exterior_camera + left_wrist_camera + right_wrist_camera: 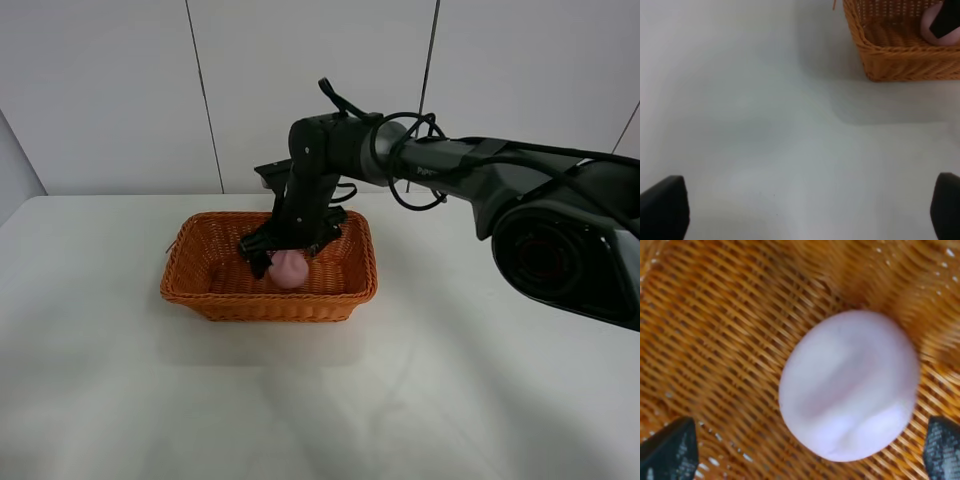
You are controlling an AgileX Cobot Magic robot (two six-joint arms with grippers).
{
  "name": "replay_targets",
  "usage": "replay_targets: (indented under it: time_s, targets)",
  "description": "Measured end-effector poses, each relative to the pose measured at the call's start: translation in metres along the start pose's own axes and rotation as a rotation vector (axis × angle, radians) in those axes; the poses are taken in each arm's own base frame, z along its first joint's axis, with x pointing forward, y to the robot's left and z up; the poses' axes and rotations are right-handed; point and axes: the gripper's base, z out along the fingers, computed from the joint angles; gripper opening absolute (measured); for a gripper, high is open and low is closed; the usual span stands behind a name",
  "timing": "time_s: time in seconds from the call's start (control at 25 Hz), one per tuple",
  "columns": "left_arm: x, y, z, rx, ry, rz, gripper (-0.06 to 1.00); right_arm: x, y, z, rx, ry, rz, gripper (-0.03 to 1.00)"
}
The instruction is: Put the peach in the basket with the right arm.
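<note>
The pale pink peach [290,268] lies inside the orange-brown wicker basket [262,303], near its front wall. My right arm [440,165] reaches in from the right, and its gripper [283,255] hangs just above the peach. In the right wrist view the peach [850,387] rests on the woven floor [715,315], and the right gripper [805,452] is open, its fingertips [670,450] wide apart with a gap to the fruit. The left gripper [810,210] is open over bare table. The left wrist view also catches a basket corner [900,65] and the peach [929,27].
The white table [120,380] spreads around the basket on all sides. A pale panelled wall [110,90] stands behind it. The right arm's bulky base joint [560,255] sits at the right edge of the view.
</note>
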Motion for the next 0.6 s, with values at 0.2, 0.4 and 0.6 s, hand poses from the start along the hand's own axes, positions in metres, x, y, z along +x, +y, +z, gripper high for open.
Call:
replay_targets:
  time_s: [0.2,0.4,0.6]
  targets:
    - [0.000,0.000,0.000,0.000,0.000,0.000,0.99,-0.023,0.006,-0.056,0.020,-0.068,-0.038,0.69]
    - [0.000,0.000,0.000,0.000,0.000,0.000,0.99,-0.040,0.009,-0.104,0.053,-0.171,-0.063,0.69]
    - [0.000,0.000,0.000,0.000,0.000,0.000,0.99,-0.043,-0.001,-0.110,0.061,-0.185,-0.044,0.70]
